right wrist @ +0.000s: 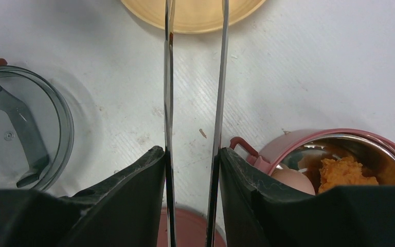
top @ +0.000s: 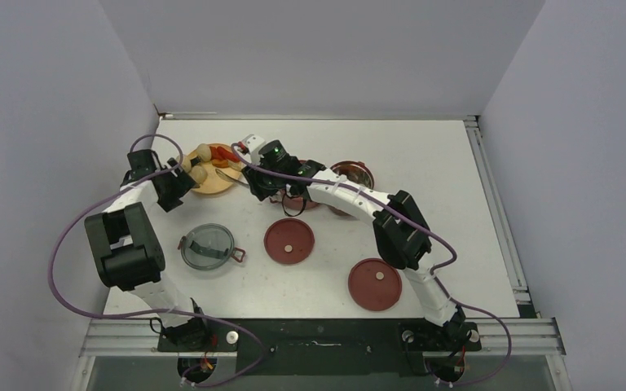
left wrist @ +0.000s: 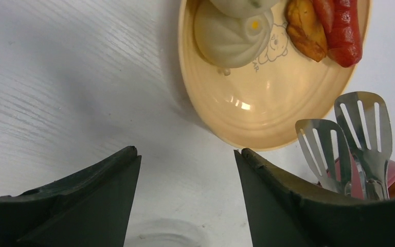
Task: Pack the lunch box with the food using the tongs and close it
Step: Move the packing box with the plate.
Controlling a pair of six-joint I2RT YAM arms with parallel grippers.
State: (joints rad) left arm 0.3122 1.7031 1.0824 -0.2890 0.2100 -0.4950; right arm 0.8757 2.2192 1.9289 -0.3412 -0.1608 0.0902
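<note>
On the white worktop (top: 424, 155), largest first: two flat maroon lids, one mid-worktop (top: 288, 240) and one nearer the right arm's base (top: 375, 283), both off the lunch box. The grey lid (top: 207, 246) lies left of them, inner side up. One open maroon container (top: 352, 175) sits behind the right arm with its steel inside showing. A second container (right wrist: 339, 139) is mostly covered by that arm from above; the wrist view shows a whitish egg (right wrist: 290, 180) and an orange piece (right wrist: 347, 172) in it. The yellow plate (top: 212, 189) is at far left. The right hand (right wrist: 191, 152) is clamped narrow on the tongs (right wrist: 167, 103), both thin arms pinched between its fingers. The tongs' slotted tips (left wrist: 362, 134) hang over the plate's right part, not touching food. The left hand (left wrist: 185, 154) is spread wide with nothing in it, over bare worktop just beside the plate. On the plate: three pale buns (left wrist: 226, 36), a brown chunk (left wrist: 306, 28) and a red sausage (left wrist: 342, 36), all grouped at one side.
</note>
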